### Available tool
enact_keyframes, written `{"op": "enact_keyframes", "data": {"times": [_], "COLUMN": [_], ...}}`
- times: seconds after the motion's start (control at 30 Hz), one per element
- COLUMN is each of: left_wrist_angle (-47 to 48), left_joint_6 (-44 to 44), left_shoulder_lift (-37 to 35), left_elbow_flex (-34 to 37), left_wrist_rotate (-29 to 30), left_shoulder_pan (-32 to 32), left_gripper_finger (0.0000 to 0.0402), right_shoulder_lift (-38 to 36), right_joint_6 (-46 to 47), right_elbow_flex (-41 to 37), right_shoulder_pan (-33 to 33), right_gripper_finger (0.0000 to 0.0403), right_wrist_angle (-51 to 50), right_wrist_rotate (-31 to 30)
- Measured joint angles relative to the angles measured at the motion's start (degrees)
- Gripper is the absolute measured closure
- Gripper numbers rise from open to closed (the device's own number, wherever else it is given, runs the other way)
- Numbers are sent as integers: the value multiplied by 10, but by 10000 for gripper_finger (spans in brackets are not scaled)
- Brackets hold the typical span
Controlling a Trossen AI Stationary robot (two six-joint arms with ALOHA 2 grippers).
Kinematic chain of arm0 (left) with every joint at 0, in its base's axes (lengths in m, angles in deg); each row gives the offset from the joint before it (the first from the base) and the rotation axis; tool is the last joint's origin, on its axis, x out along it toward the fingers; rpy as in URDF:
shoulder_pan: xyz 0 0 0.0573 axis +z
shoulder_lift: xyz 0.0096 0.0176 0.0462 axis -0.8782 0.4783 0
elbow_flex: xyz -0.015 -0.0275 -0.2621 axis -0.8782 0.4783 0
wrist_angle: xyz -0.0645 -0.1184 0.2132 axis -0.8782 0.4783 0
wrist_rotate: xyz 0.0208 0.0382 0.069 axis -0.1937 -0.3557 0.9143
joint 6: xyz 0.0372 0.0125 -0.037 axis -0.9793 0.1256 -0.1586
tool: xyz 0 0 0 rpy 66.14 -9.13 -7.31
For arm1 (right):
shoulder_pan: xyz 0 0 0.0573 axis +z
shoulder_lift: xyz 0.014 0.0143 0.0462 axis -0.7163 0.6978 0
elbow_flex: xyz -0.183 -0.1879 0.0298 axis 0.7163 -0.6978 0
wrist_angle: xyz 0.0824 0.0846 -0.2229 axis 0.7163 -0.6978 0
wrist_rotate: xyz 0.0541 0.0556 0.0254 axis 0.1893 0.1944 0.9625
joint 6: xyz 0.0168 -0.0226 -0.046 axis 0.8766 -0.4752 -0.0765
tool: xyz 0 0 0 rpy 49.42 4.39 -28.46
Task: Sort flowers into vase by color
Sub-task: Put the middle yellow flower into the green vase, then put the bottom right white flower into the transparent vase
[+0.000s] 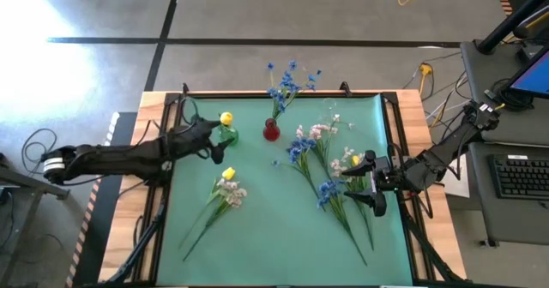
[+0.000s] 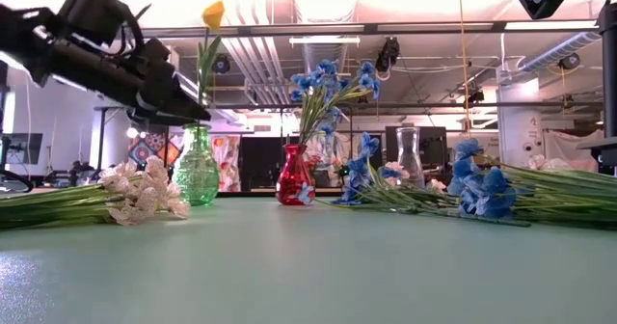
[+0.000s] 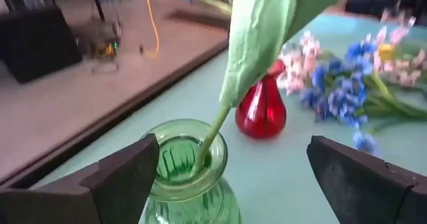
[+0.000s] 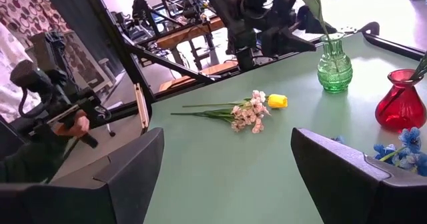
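Note:
A green glass vase (image 1: pixel 227 136) stands on the green mat and holds one yellow flower (image 1: pixel 226 117); its stem (image 3: pixel 210 134) goes down into the vase mouth. My left gripper (image 3: pixel 233 177) is open just beside and above the vase (image 3: pixel 183 161), its fingers apart on either side and touching nothing. A red vase (image 1: pixel 271 132) holds blue flowers (image 1: pixel 287 81). A yellow flower and a pink-white spray (image 1: pixel 227 189) lie on the mat's left half. Blue, pink-white and yellow flowers (image 1: pixel 326 164) lie in a pile on the right. My right gripper (image 1: pixel 364 183) hangs open above that pile's right side.
A clear glass vase (image 2: pixel 410 155) stands behind the right pile in the low view. The mat's near half (image 1: pixel 274 245) is bare in the middle. Cables lie on the floor beyond the far edge. A person's hand (image 4: pixel 73 124) on a control handle shows beyond the table's near side.

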Motion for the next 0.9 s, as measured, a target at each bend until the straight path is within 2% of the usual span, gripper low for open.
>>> {"op": "enact_keyframes", "data": {"times": [0.2,0.67,0.8,0.9], "left_wrist_angle": [167,204,346,487], "left_joint_6": [8,8,60,141], "left_shoulder_lift": [-34,-44,-51,-50], "left_elbow_flex": [-61,-89,-153,-215], "left_wrist_rotate": [0,-1,-11,-76], "left_shoulder_pan": [0,0,0,-1], "left_gripper_finger": [50,55,55,55], "right_shoulder_lift": [0,0,0,0], "right_joint_6": [-2,-6,2,10], "right_elbow_flex": [0,0,0,0], "right_shoulder_pan": [0,0,0,0], "right_gripper_finger": [83,83,83,83], "right_wrist_angle": [0,0,0,0], "right_wrist_rotate": [0,0,1,2]}}
